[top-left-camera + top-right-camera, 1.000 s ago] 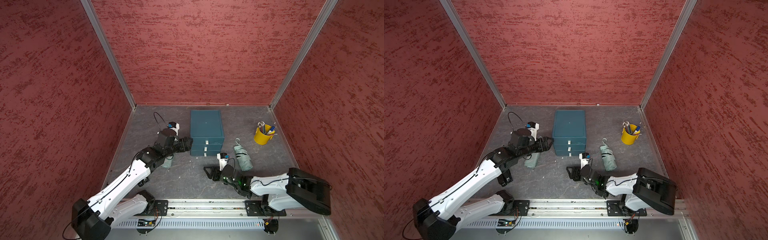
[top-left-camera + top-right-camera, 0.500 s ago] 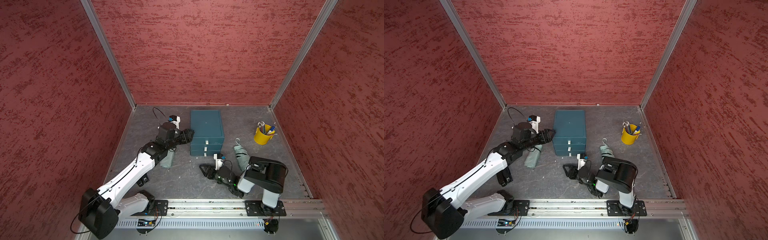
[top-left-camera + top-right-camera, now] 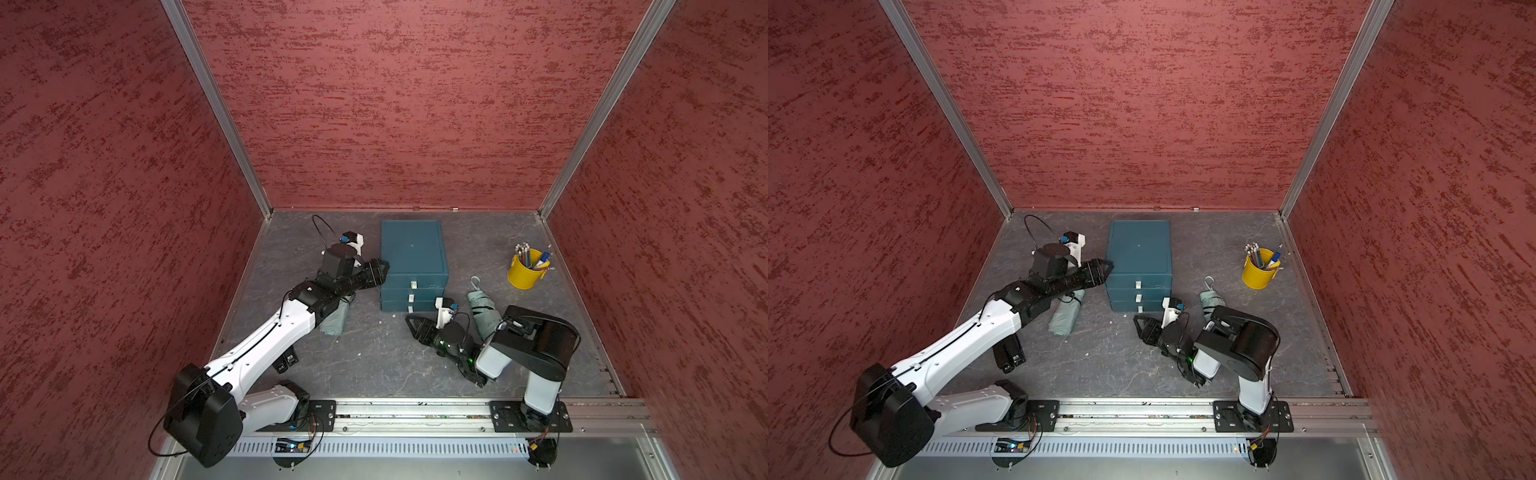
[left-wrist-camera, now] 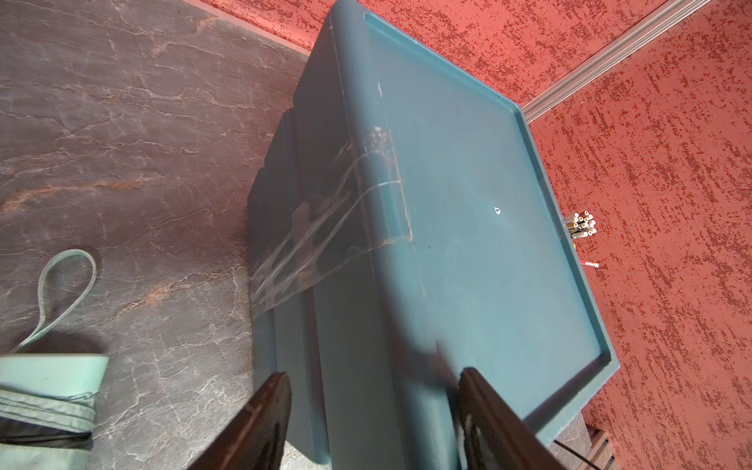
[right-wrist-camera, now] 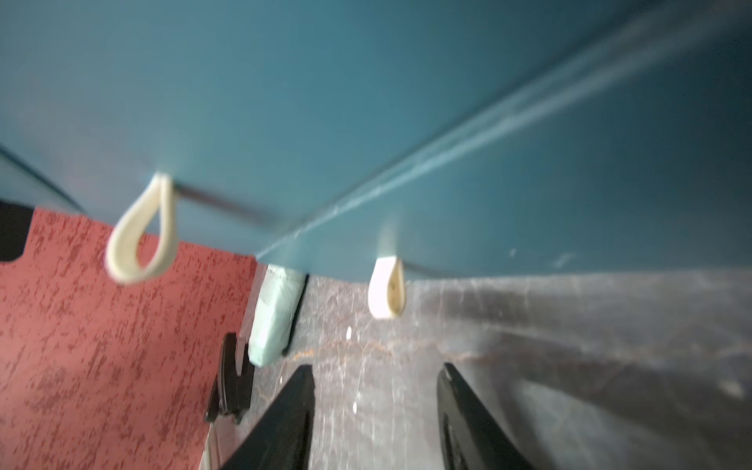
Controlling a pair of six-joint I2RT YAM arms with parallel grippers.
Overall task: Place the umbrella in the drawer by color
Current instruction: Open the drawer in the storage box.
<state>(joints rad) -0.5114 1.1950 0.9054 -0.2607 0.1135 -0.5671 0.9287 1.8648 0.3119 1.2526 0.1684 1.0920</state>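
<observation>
Right fingers (image 5: pixel 285 415) stand apart with nothing between them, low over the table (image 3: pixel 374 361) just in front of the drawer unit (image 3: pixel 411 249), tips aimed at its face. The pull loop (image 5: pixel 384 289) nearest the table hangs straight ahead of their gap, near but untouched. The coming move likely turns on that short line, and this arm is the nearer one. At the unit's top left edge the left fingers (image 4: pixel 260 419) are also apart, straddling it without clamping. All three drawers look shut. One mint umbrella (image 3: pixel 482 309) lies right of the unit, long axis along its side, strap toward the back. A second umbrella (image 3: pixel 334 322) lies left of it, under the left arm. A yellow pen cup (image 3: pixel 524 274) stands farther right, out of the way.
</observation>
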